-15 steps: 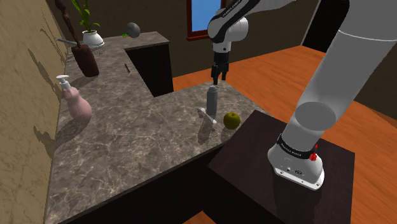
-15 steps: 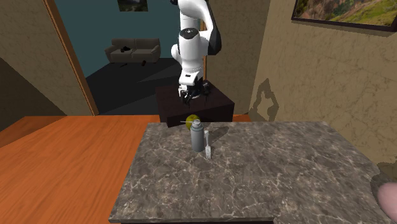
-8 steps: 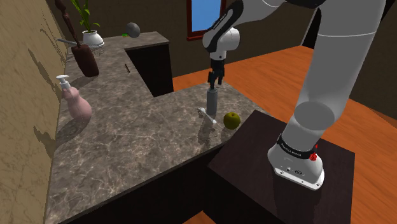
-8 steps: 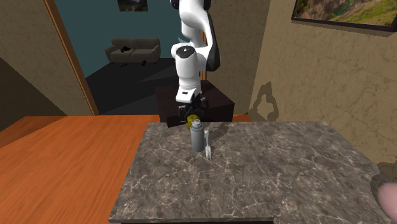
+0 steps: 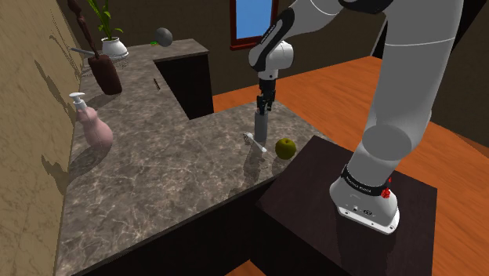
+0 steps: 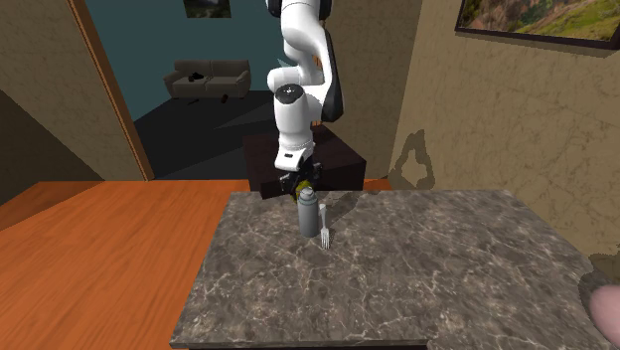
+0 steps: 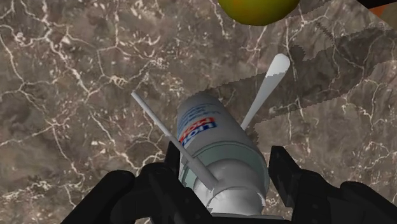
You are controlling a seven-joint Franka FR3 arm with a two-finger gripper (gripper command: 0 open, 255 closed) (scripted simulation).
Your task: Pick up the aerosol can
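Right now your gripper [image 7: 226, 168] hangs over the can [image 7: 210, 137], fingers spread either side of its top and not clamped, likely so one squeeze takes it. You've one can, upright on the tabletop [image 5: 157, 188] near the edge by the stand [image 5: 313, 200]. Just beside it is one fork [image 7: 264, 89], close enough that a sloppy grab could nudge it, then one green fruit [image 7: 254, 9]. Farther back stand one pink soap bottle [image 5: 95, 125] and one dark vase [image 5: 104, 72].
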